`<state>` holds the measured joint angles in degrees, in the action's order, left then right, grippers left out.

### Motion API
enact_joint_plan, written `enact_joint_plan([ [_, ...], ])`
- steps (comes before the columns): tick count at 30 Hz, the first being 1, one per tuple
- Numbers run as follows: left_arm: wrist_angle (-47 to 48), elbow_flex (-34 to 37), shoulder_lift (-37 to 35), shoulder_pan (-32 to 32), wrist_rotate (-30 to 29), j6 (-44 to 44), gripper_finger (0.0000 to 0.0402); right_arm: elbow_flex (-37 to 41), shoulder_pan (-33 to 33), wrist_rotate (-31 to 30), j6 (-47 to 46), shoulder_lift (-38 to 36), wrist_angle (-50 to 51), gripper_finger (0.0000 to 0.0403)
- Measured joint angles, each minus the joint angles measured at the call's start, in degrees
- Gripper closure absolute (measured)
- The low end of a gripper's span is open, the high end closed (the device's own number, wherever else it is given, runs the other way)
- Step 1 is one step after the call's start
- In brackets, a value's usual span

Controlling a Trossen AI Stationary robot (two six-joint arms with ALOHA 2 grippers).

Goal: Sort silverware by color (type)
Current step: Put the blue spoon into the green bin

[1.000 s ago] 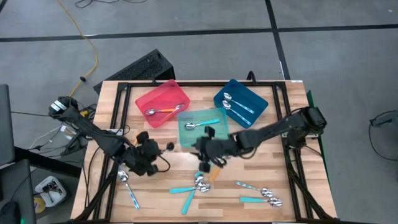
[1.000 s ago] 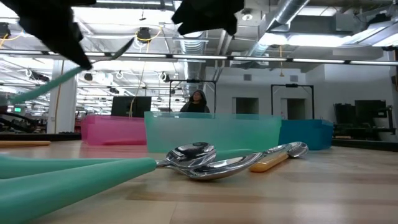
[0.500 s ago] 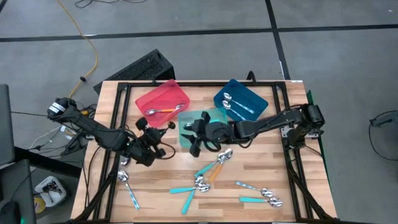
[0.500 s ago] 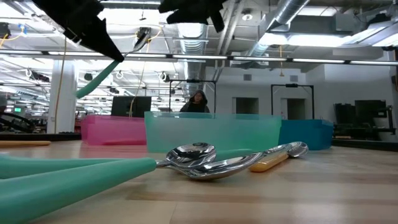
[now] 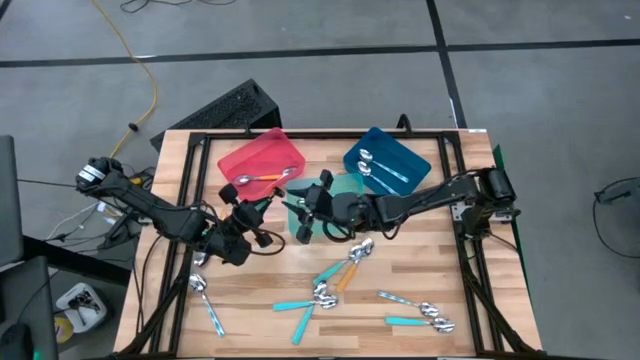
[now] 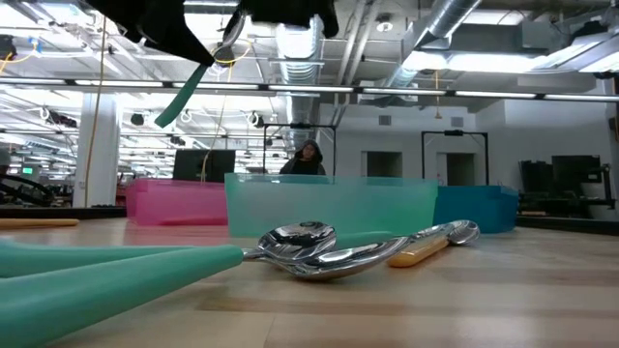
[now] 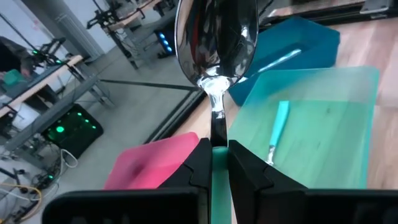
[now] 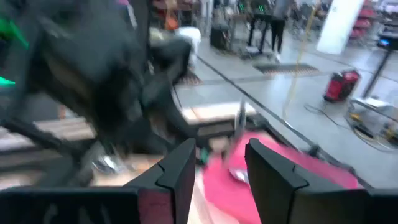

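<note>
My left gripper (image 5: 256, 207) is up in the air near the red tray (image 5: 262, 165), shut on a teal-handled spoon (image 7: 216, 37) whose shiny bowl points toward the teal tray (image 5: 345, 190). My right gripper (image 5: 303, 213) hovers open at the teal tray's left edge with nothing between its fingers (image 8: 180, 168). It faces the left gripper. More silverware lies flat on the wood: a cluster of spoons (image 5: 340, 270), teal-handled ones (image 5: 300, 312) and a pair (image 5: 425, 316) near the front edge. Two spoons lie in the red tray, one in the teal tray (image 7: 277, 130) and two in the blue tray (image 5: 388, 163). My left gripper pinches the spoon's teal handle at its bowl end (image 7: 217, 180) between its two fingers, which lie along the handle. The metal neck and bowl stick out past the fingertips. The spoon is lifted clear, slanting, and its handle's free end (image 6: 174, 104) hangs below the gripper.
The three trays stand side by side along the table's far half. A black frame rail (image 5: 300, 137) borders the table. Another spoon (image 5: 205, 298) lies near the front left corner. In the low view a person (image 6: 308, 158) sits far off in the room.
My left gripper has risen and swung toward the teal tray, tipping up, so the spoon's bowl now points higher. My right gripper has left the spoon cluster and gone toward the far left, up to the teal tray's left edge, tipping to nearly level. Neither gripper's opening has changed.
</note>
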<state>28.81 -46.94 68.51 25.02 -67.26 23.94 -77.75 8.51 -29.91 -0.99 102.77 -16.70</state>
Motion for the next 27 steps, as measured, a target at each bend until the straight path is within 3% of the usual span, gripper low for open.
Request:
enact_joint_plan([
  [17, -0.48, 0.00, 0.00, 0.00, -0.92, -0.77, 0.0390, -0.09, -2.99, -0.15, -0.03, 2.65, -6.90, 0.0242],
  [27, -3.55, -0.02, 0.02, 0.00, -0.71, -2.78, 0.0390, -0.07, -2.95, 0.03, 0.08, 2.72, -7.37, 0.0318],
])
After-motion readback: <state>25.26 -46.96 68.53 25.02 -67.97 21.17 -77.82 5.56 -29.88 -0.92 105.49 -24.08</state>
